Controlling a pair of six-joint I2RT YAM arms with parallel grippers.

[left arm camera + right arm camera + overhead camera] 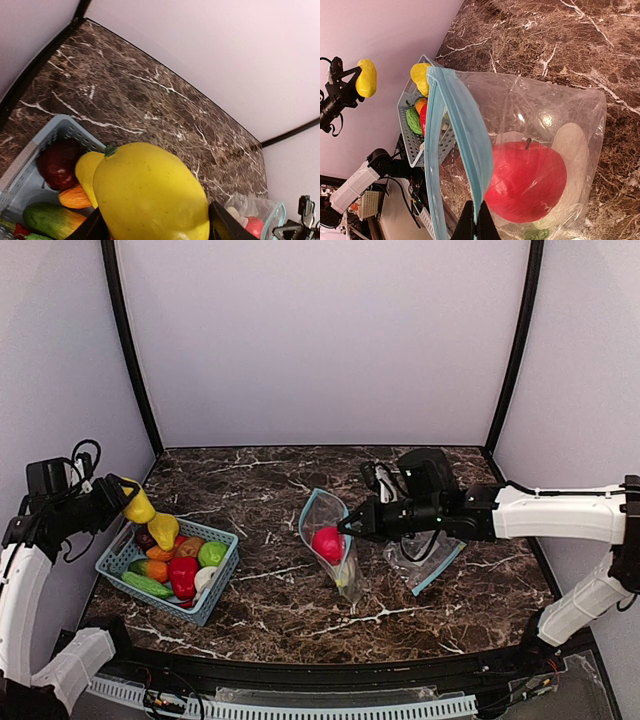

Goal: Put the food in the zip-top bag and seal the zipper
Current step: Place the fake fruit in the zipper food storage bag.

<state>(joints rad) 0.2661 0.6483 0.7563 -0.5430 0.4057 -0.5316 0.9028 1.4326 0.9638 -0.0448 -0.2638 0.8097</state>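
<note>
My left gripper (pixel 133 502) is shut on a yellow fruit (pixel 139 509) (pixel 150 195) and holds it in the air above the far left corner of the teal basket (pixel 215 602). A second yellow fruit (pixel 163 530), a dark red one (pixel 57 162), a red pepper (pixel 182 575) and other food lie in the basket. The zip-top bag (pixel 330 530) stands open at the table's middle. My right gripper (pixel 478 225) is shut on its blue zipper rim (pixel 465 140). Inside the bag lie a red apple (pixel 527 180) and a cream-white piece (pixel 572 145).
Another clear bag (pixel 430 558) with a blue rim lies crumpled under my right arm, right of the open bag. The dark marble table (pixel 270 480) is walled by pale panels at the back and both sides.
</note>
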